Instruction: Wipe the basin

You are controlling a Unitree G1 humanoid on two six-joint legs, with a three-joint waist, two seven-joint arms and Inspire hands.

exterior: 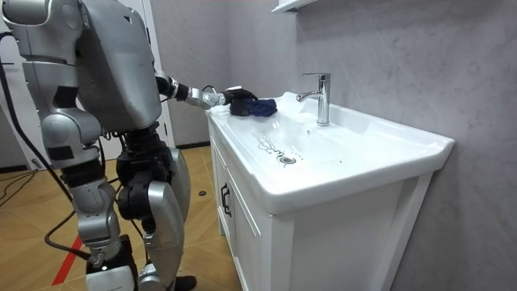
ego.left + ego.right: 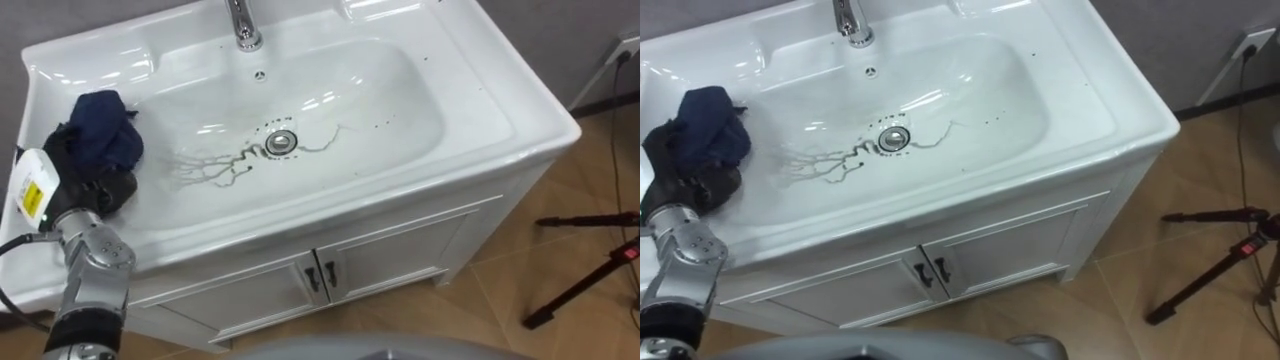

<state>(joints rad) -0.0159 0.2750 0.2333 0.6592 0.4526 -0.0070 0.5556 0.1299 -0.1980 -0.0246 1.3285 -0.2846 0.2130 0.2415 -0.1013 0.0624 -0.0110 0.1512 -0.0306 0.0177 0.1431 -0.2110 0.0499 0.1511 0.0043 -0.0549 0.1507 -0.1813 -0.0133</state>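
dark blue cloth (image 2: 105, 128), bunched into a lump, sits on the white rim at the left edge of the frame, just beside the bowl of the basin (image 2: 345, 95). left hand (image 2: 88, 180) is below it, black fingers curled into the lower part of the wad, still closing on the cloth.

handling, as i judge it: cloth is soft, light and limp, w/ no stiffness to push with, so it only wipes where the hand presses it flat. prob. absorbent, and it will drag more once wet. best hold is a fistful from the middle w/ a pad of fabric left under the palm. loose ends may flap or catch on the tap (image 2: 243, 28) at top centre.

the glazed basin is hard, smooth and likely slippery, so the cloth should slide easily. dark branching streaks (image 2: 205, 170) spread left of the drain (image 2: 281, 142), mid frame.

orientation: the cloth has no real long axis. the lump leans from the hand up and slightly to the right, w/ its free end topmost. the bowl's long axis runs left to right across the frame and rises a bit to the right, w/ the tap on the far side.
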